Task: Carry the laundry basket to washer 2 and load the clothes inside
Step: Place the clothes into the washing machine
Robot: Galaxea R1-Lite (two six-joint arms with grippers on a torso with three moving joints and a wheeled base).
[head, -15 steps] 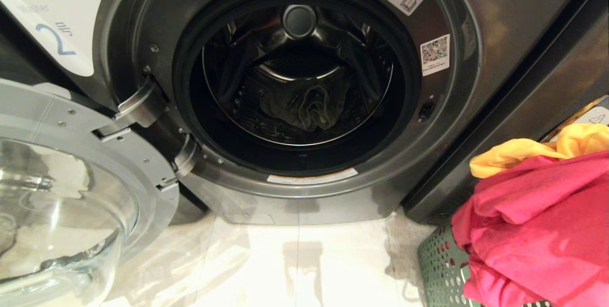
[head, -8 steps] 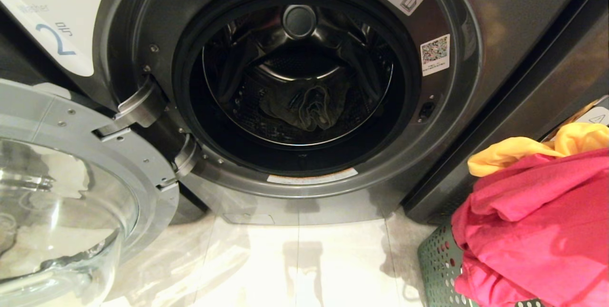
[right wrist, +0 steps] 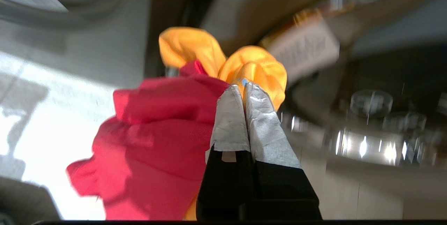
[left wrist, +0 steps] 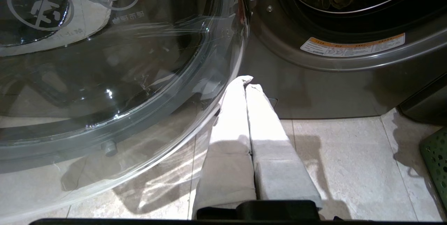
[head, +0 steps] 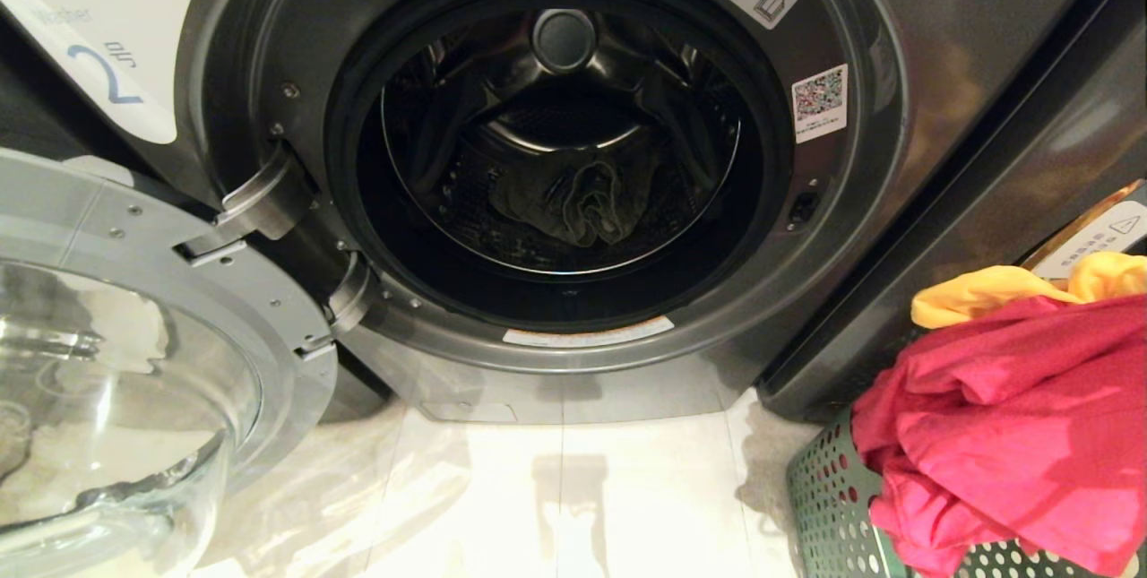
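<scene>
Washer 2 [head: 556, 157] stands open with one denim piece [head: 573, 202] inside, the laundry basket [head: 833, 506] beside it, and the right claw [right wrist: 244, 87], pinched shut on the yellow garment beside the hanging red garment [head: 1013, 435], risks knocking it floorward.

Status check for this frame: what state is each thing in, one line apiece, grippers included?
washer 2: door opening uncovered, drum visible.
washer door: swung fully open to the left.
grey-green garment: lying inside the drum.
red garment: bunched, hanging with the yellow one above the basket.
yellow garment: bunched behind the red one.
laundry basket: on the floor, right of the washer.
left gripper: shut, empty, beside the door glass.
right gripper: shut on yellow garment.
</scene>
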